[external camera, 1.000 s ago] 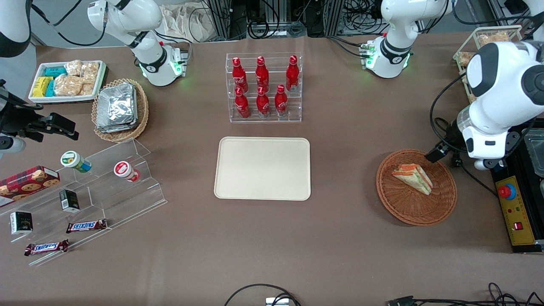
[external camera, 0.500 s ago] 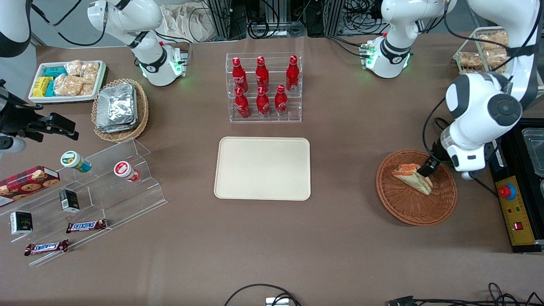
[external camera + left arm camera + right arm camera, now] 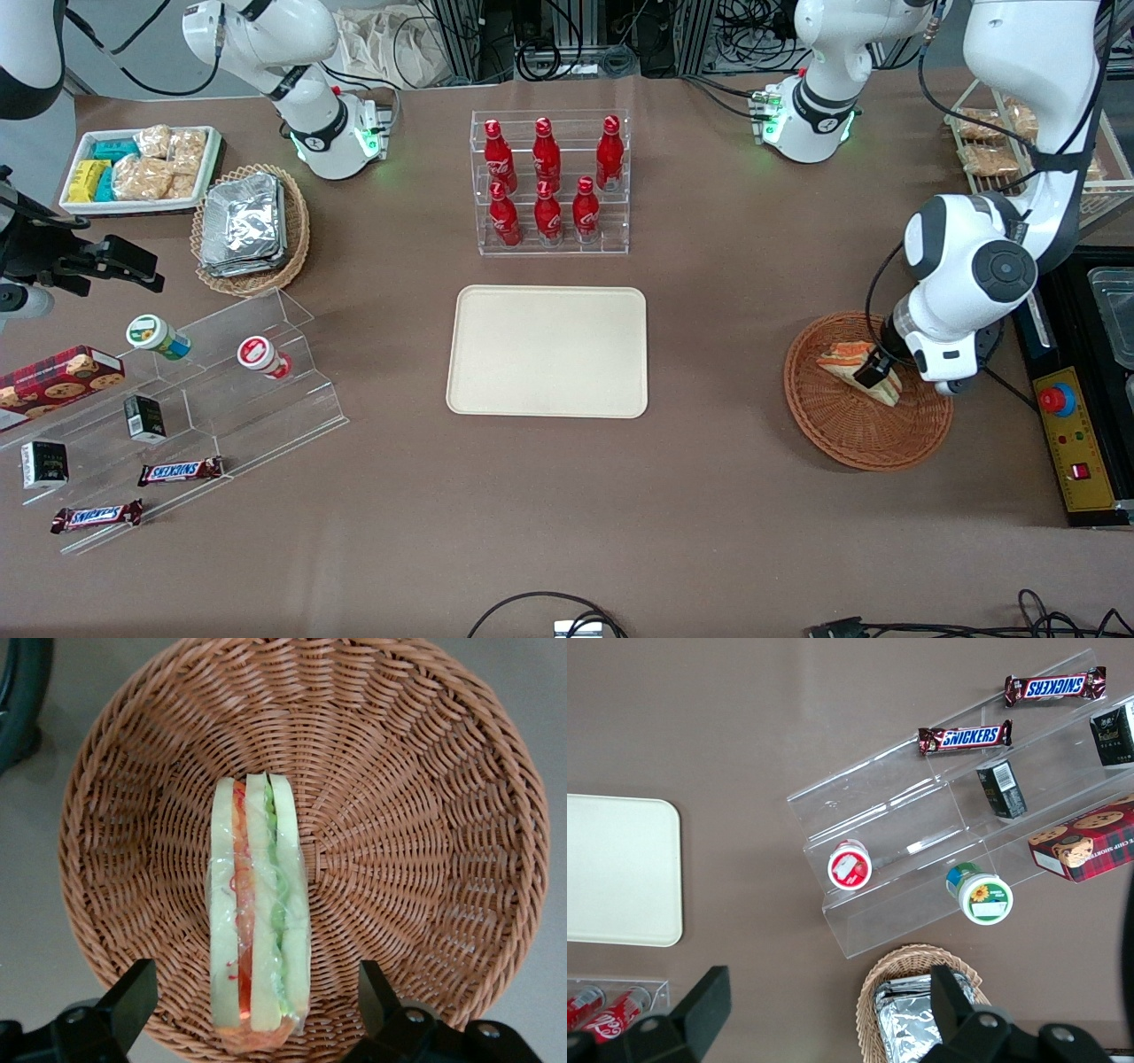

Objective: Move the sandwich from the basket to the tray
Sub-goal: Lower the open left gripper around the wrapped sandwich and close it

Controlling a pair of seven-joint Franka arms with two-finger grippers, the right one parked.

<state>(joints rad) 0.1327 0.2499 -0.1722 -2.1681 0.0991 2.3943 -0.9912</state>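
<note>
- The tool (image 3: 877,370) is at the right of the front view, low over the basket (image 3: 842,434), just above the sandwich (image 3: 842,359).
- In the wrist view the tool (image 3: 257,997) is wide open: one finger (image 3: 133,997) stands on each side of the sandwich (image 3: 257,930), and both are apart from it, so it holds nothing.
- The sandwich lies in the basket (image 3: 425,815), on its bottom, a little off the middle. It is wrapped in clear film; pale bread, an orange-red layer and a green layer show side by side.
- The basket is on the brown bench (image 3: 709,496), at the right of the front view, toward the working arm's end.
- The tray (image 3: 548,351) is in the middle of the front view, well apart from the basket, with nothing on it. One end of the tray (image 3: 620,868) shows also in the right wrist view.
- A clear rack of red bottles (image 3: 549,182) stands above the tray in the front view, farther from the camera.
- At the left of the front view are a pale basket with foil packets (image 3: 248,226) and a clear stepped stand (image 3: 204,399) with snacks.
</note>
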